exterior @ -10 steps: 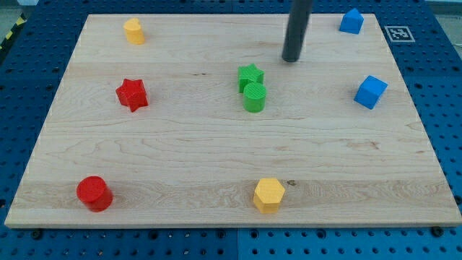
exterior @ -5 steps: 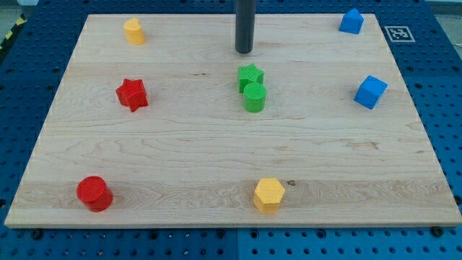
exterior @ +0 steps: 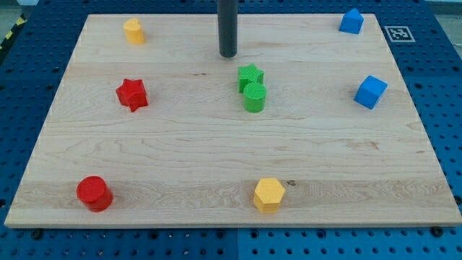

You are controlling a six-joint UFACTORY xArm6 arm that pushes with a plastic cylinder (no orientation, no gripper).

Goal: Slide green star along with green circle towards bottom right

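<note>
A pale wooden board (exterior: 216, 166) with fine straight grain fills most of the view, lying on a blue perforated metal table (exterior: 447, 108). By the board's top right corner sits a black-and-white square marker (exterior: 398, 33); no writing on it can be read. A smooth dark rod comes down from the view's top, and my tip (exterior: 228, 55) rests on the board up and to the left of the green pair, apart from them. There is no claw here, only this plain rod end.

The blocks are matte plastic with ribbed, layered sides. The green star (exterior: 250, 75) touches the green circle (exterior: 254, 97) just below it, near the board's middle. A blue cube (exterior: 370, 92) and a blue house-shaped block (exterior: 351, 22) sit at the right, a yellow hexagon (exterior: 268, 194) and red circle (exterior: 94, 193) along the bottom, a red star (exterior: 132, 94) at the left, and a small yellow block (exterior: 133, 31) top left
</note>
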